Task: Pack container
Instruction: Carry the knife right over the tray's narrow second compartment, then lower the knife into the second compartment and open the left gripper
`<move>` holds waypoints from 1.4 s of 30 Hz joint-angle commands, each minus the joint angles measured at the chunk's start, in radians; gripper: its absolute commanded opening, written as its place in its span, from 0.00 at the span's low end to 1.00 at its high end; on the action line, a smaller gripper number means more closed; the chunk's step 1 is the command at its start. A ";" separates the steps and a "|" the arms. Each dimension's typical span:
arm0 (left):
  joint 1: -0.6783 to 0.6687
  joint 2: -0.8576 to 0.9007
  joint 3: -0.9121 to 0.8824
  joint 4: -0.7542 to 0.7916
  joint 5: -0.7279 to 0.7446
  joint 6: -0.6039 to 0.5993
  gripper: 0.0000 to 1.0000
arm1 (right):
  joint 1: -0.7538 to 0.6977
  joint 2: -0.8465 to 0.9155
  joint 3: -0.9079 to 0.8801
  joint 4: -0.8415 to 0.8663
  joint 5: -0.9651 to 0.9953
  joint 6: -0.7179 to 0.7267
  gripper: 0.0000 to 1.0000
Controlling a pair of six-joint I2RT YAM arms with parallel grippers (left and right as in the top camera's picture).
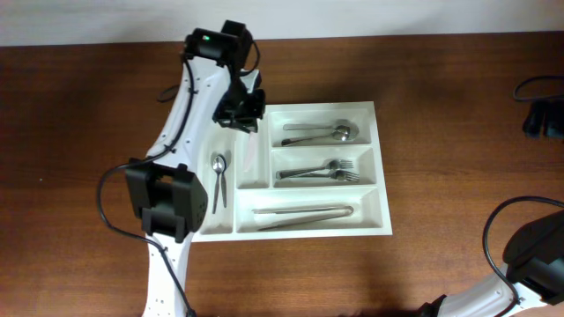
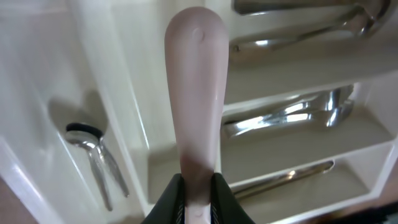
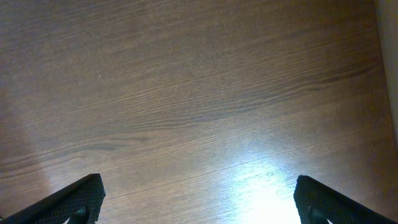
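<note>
The container [image 1: 384,176] is a white compartment tray lying mid-table. My left gripper [image 1: 240,110] hangs over its far left corner, above the second narrow compartment. Seen from the left wrist, that gripper [image 2: 199,202] is shut on a long pale pinkish-white utensil [image 2: 198,93] with a rounded end, which points out over the divider wall [image 2: 118,93]. The utensil's other end is hidden between the fingers. My right gripper [image 3: 199,199] stands wide open over bare brown wood with nothing between its fingers.
Small spoons [image 1: 218,176] lie in the left narrow compartment, large spoons [image 1: 322,134] in the top wide one, forks [image 1: 322,171] in the middle one, and long metal pieces [image 1: 304,214] in the bottom one. My black right gripper with its cable hangs over the table's right edge.
</note>
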 commanded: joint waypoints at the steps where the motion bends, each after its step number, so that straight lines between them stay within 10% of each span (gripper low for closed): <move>1: -0.024 0.002 -0.005 0.017 -0.037 -0.071 0.02 | -0.006 -0.002 0.000 0.000 0.002 0.008 0.99; 42: -0.039 0.016 -0.313 0.227 -0.148 -0.172 0.11 | -0.006 -0.002 0.000 0.000 0.002 0.008 0.99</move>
